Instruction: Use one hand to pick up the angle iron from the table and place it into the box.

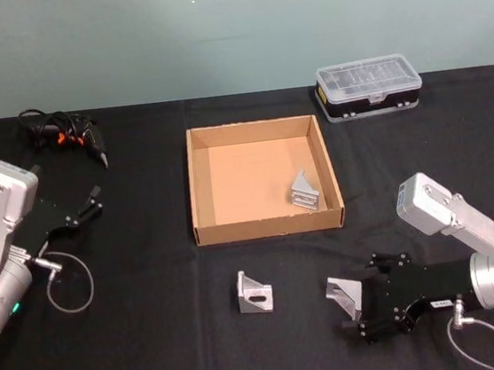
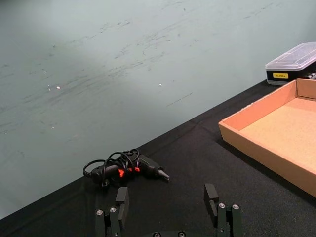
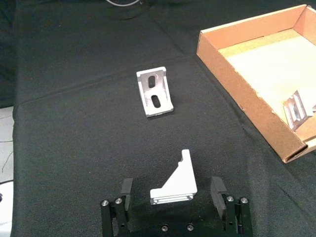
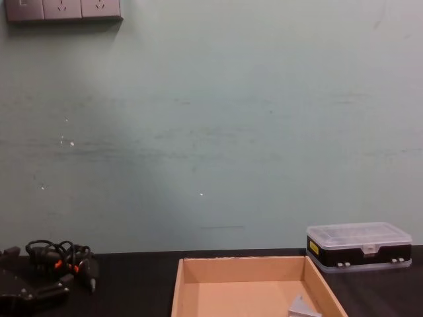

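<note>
Just one angle iron in box

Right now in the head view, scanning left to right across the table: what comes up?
left pincer, open → loose angle iron → second angle iron, flanked by the open right pincer

Boxy silver-grey arms, black left hand, black right hand, looped grey cables
</note>
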`<move>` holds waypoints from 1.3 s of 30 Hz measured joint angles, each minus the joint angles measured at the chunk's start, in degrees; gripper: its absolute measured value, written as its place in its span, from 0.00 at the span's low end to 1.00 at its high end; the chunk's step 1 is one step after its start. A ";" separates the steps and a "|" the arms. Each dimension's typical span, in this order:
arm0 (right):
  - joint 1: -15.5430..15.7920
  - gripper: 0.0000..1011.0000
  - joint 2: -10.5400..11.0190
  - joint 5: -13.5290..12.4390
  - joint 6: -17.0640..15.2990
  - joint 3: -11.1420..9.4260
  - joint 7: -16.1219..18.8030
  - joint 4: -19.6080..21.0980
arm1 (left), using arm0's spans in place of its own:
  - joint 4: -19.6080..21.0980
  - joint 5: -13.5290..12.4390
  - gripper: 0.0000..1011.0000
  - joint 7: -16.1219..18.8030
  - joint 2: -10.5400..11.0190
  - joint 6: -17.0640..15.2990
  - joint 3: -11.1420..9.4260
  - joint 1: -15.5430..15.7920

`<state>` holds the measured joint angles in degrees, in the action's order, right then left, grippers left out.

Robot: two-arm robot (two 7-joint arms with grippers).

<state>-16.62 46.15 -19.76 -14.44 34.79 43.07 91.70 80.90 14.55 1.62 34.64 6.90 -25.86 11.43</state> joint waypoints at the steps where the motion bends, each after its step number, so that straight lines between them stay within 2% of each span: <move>1: -0.03 0.97 0.01 0.00 0.04 0.03 0.02 -0.02 | 0.00 0.00 0.99 0.00 0.00 0.00 0.00 0.00; 6: -0.04 0.88 0.08 -0.13 0.19 0.04 0.01 -0.06 | 0.00 0.00 0.99 0.00 0.00 0.00 0.00 0.00; 11: 0.08 0.75 0.20 -0.35 0.36 0.02 -0.07 -0.04 | 0.00 0.00 0.99 0.00 0.00 0.00 0.00 0.00; 12: 0.13 0.69 0.24 -0.41 0.38 0.03 -0.10 0.00 | 0.00 0.00 0.99 0.00 0.00 0.00 0.00 0.00; 14: 0.16 0.65 0.28 -0.43 0.39 0.02 -0.14 0.03 | 0.00 0.00 0.99 0.00 0.00 0.00 0.00 0.00; 16: 0.24 0.57 0.32 -0.48 0.41 0.02 -0.21 0.09 | 0.00 0.00 0.99 0.00 0.00 0.00 0.00 0.00; 19: 0.35 0.53 0.36 -0.51 0.48 0.00 -0.34 0.18 | 0.00 0.00 0.99 0.00 0.00 0.00 0.00 0.00; 28: 1.07 0.52 0.62 -0.86 0.63 -0.55 -1.24 0.87 | 0.00 0.00 0.99 0.00 0.00 0.00 0.00 0.00; 32: 1.90 0.52 1.14 -1.40 0.80 -1.73 -2.46 2.40 | 0.00 0.00 0.99 0.00 0.00 0.00 0.00 0.00; 39: 3.43 0.52 1.68 -2.53 0.88 -5.64 -7.02 7.30 | 0.00 0.00 0.99 0.00 0.00 0.00 0.00 0.00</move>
<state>-13.19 47.83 -22.29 -13.56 29.15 36.05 99.00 80.90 14.55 1.62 34.65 6.90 -25.86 11.43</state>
